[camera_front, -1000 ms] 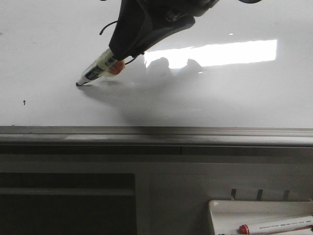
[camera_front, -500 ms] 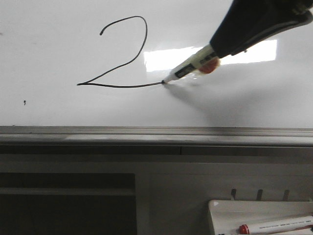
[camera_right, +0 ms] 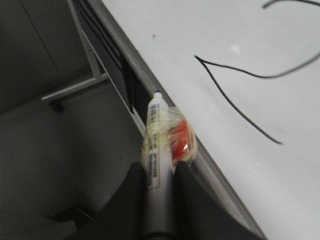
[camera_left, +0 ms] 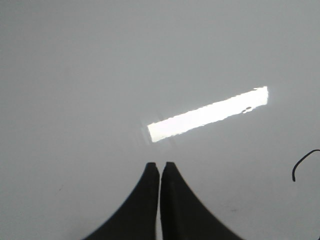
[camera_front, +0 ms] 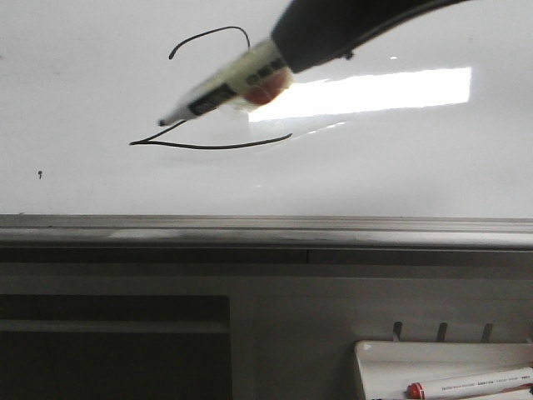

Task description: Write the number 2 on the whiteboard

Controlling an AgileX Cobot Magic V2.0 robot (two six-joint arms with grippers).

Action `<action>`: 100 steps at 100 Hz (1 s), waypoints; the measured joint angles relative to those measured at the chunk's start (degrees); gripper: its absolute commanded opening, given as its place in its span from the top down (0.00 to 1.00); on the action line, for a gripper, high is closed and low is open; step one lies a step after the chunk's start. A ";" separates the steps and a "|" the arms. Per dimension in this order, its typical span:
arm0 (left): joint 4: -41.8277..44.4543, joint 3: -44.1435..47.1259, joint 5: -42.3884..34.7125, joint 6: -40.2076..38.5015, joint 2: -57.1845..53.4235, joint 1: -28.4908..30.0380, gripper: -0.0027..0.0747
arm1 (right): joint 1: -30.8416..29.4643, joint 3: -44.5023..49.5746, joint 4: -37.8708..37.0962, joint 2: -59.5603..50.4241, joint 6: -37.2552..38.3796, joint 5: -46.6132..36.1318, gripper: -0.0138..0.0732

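Observation:
The number 2 (camera_front: 208,147) stands in thin black line on the whiteboard (camera_front: 83,92), with a curved top and a long flat base stroke. My right gripper (camera_front: 279,52) comes in from the upper right, shut on a white marker (camera_front: 221,87) wrapped in tape with a red band. The marker is blurred, and its tip hangs just above the left end of the base stroke. The right wrist view shows the marker (camera_right: 160,145) between the fingers, beside the 2's strokes (camera_right: 235,107). My left gripper (camera_left: 160,167) is shut and empty over bare whiteboard (camera_left: 75,75).
A grey metal rim (camera_front: 266,229) runs along the board's lower edge. A small black dot (camera_front: 41,174) marks the board at left. A bright light reflection (camera_front: 375,92) lies to the right of the 2. A white tray (camera_front: 375,358) holds a red-capped marker (camera_front: 470,383) at the lower right.
The base stroke was drawn from left to right over the last second. The right gripper has since swung the marker back left and up, off the stroke's right end.

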 measured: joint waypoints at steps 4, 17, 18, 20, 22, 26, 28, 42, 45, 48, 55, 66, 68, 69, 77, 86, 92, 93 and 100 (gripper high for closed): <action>-0.78 0.47 -0.40 0.00 0.06 -0.22 0.94 | 1.22 0.00 0.00 0.00 0.00 -1.04 0.90; -1.87 2.14 -1.01 0.00 1.22 -3.57 0.64 | 4.09 -0.57 0.12 1.47 0.00 -3.74 0.90; -1.87 2.14 -1.01 0.00 1.49 -3.86 0.60 | 4.07 -0.59 0.12 1.61 0.00 -3.72 0.90; -1.87 2.25 -1.01 0.00 1.77 -4.79 0.53 | 4.21 -0.98 0.12 2.01 0.00 -3.72 0.90; -1.87 2.25 -1.01 0.00 1.98 -5.49 0.48 | 4.36 -1.34 0.12 2.47 0.00 -3.72 0.90; -1.87 2.25 -1.13 0.00 2.71 -8.20 0.40 | 4.59 -2.15 0.12 3.22 0.00 -3.72 0.90; -1.68 2.25 -1.13 0.00 3.09 -9.46 0.38 | 4.59 -2.60 0.12 3.66 0.00 -3.60 0.90; 7.11 2.25 -0.99 0.00 6.97 -18.90 0.41 | 4.59 -6.06 0.37 6.77 0.00 -1.35 0.90; 10.19 2.25 -0.90 0.00 8.04 -20.93 0.44 | 4.59 -6.86 0.49 7.58 0.00 -0.53 0.90; 13.39 2.26 -0.86 0.00 9.54 -22.91 0.46 | 4.59 -7.67 0.63 8.21 0.00 0.32 0.90; 20.30 2.26 -0.86 0.11 12.51 -27.61 0.51 | 4.59 -9.62 0.86 9.63 0.17 2.44 0.90; 27.07 2.26 -0.01 0.21 18.13 -33.15 0.52 | 4.59 -11.89 0.85 11.10 0.88 5.16 0.90; 27.57 2.26 0.19 0.19 19.15 -33.77 0.52 | 4.59 -12.18 0.85 11.12 1.02 5.57 0.90; 27.70 2.26 0.43 0.19 19.80 -33.94 0.52 | 4.59 -12.20 0.85 11.23 1.02 5.70 0.90; 28.87 1.89 0.78 0.19 22.84 -34.93 0.52 | 4.59 -13.07 0.85 11.38 1.74 6.88 0.90; 30.12 0.96 0.78 0.19 26.31 -35.05 0.52 | 4.59 -13.53 0.85 11.38 2.58 7.91 0.90; 30.59 -0.14 0.78 0.19 28.77 -35.05 0.52 | 4.59 -13.77 0.85 11.41 3.00 8.69 0.90; 30.67 -0.24 0.78 0.19 29.01 -35.05 0.52 | 4.59 -13.77 0.85 11.41 3.15 8.85 0.90; 30.81 -1.08 0.78 0.19 31.08 -35.05 0.52 | 4.59 -13.77 0.85 11.41 3.63 9.77 0.90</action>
